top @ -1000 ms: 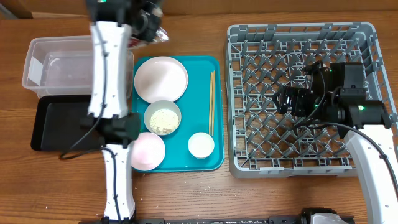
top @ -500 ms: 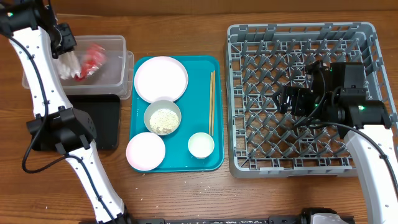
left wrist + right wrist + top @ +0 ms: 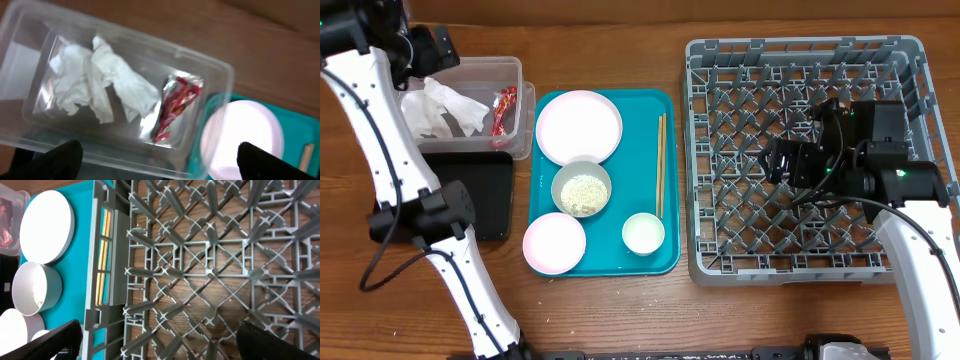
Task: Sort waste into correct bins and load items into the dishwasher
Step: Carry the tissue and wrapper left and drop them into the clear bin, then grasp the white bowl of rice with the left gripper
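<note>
Cup (image 3: 643,233): small, white, upright on the near right part of the teal tray (image 3: 605,258), just beside the near ends of the chopsticks.
Pink plate (image 3: 554,243): at the teal tray's near left corner, close to the bowl.
Bowl (image 3: 581,189): white, mid-tray between the pink plate and the white plate, with rice grains (image 3: 582,193) in its bottom.
Black tray (image 3: 488,200): on the table (image 3: 770,320) left of the teal tray, partly hidden by the left arm.
Chopsticks (image 3: 660,165): a pair lying side by side along the teal tray's right edge.
Right gripper (image 3: 160,345): fingers spread wide, hanging above the lattice floor of the dish rack (image 3: 800,46), toward its left side.
Dish rack: grey, on the table right of the teal tray, near but apart.
White plate (image 3: 579,127): flat on the far part of the teal tray.
Clear tub (image 3: 150,39): behind the black tray, at the table's far left.
Napkins (image 3: 100,82): crumpled, white, inside the clear tub.
Foil wrapper (image 3: 177,102): red and silver, in the tub beside the napkins, at the end nearest the white plate.
Left gripper (image 3: 160,167): fingers parted wide, above the clear tub.
</note>
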Controlling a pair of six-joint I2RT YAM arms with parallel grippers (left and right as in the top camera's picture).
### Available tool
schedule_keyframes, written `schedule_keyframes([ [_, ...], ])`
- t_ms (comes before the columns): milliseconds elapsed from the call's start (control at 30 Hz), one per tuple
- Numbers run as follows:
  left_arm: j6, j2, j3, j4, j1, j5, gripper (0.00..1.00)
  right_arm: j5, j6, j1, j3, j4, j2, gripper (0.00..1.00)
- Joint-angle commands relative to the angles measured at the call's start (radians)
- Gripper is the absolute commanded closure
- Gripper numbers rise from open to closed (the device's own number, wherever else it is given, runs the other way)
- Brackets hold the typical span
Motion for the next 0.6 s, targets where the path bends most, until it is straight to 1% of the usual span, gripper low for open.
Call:
schedule_keyframes([
  [0,0.074,-0.137,0.068,-0.012,0.001,0.116,0.0,-0.005,-0.001,-0.003,0.023,-0.013,-0.006,0.0],
  [67,0.073,-0.224,0.067,-0.012,-0.006,0.119,0.0,-0.006,0.0,-0.003,0.023,-0.019,-0.006,0.0],
  [167,0.073,-0.311,0.05,-0.012,-0.027,0.153,0.0,-0.006,0.0,-0.003,0.023,-0.025,-0.006,0.0],
  [233,0.073,-0.395,-0.018,-0.012,-0.063,0.203,0.0,-0.01,0.0,-0.003,0.023,-0.027,-0.006,0.0],
  [333,0.074,-0.507,-0.203,-0.012,-0.127,0.215,0.01,-0.01,0.0,-0.003,0.023,-0.027,-0.006,0.0],
  [433,0.075,-0.593,-0.433,-0.012,-0.212,0.214,0.04,-0.009,-0.001,-0.003,0.023,-0.025,-0.006,0.0],
  [567,0.073,-0.609,-0.708,-0.003,-0.377,0.2,0.09,-0.01,0.0,-0.003,0.023,-0.006,-0.006,0.0],
])
